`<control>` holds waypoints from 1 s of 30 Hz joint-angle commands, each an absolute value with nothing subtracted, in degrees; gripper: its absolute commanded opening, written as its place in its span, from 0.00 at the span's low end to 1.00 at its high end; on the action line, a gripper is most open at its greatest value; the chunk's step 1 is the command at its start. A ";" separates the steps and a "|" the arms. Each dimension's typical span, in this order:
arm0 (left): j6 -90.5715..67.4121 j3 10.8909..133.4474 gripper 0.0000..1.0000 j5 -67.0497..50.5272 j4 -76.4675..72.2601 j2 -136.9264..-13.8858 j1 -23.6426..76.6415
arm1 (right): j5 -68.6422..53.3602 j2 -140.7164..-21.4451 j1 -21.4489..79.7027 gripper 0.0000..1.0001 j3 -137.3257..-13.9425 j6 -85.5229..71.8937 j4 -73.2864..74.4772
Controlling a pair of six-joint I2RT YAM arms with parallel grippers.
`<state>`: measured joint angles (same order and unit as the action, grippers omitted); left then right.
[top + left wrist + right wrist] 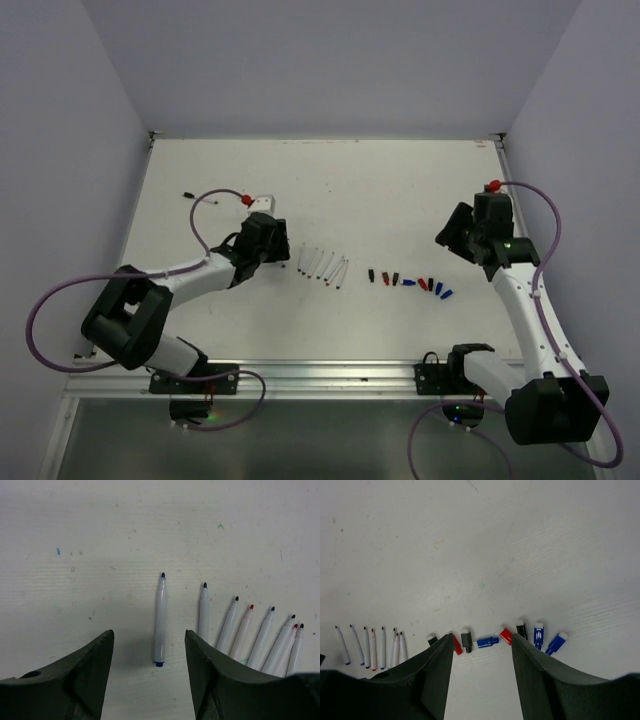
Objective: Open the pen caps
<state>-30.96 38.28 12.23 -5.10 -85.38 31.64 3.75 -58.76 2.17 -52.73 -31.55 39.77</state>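
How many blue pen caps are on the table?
3: one blue cap lies mid-row, a second and a third side by side at the row's end. Others may be hidden.

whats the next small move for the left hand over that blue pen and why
Probably close the left hand on the pen: its jaws stand open either side of the blue-tipped pen, which lies uncapped and untouched beside the other uncapped pens, so it can be gripped.
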 commanded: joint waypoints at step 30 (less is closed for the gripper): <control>-51.66 91.13 0.70 23.37 30.31 -121.90 0.53 | -9.14 -67.32 16.17 0.54 -49.57 -29.97 21.27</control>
<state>-46.35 87.61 19.38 24.03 -120.31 1.32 -7.70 -68.93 16.08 -49.06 -30.89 23.27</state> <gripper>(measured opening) 0.701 0.539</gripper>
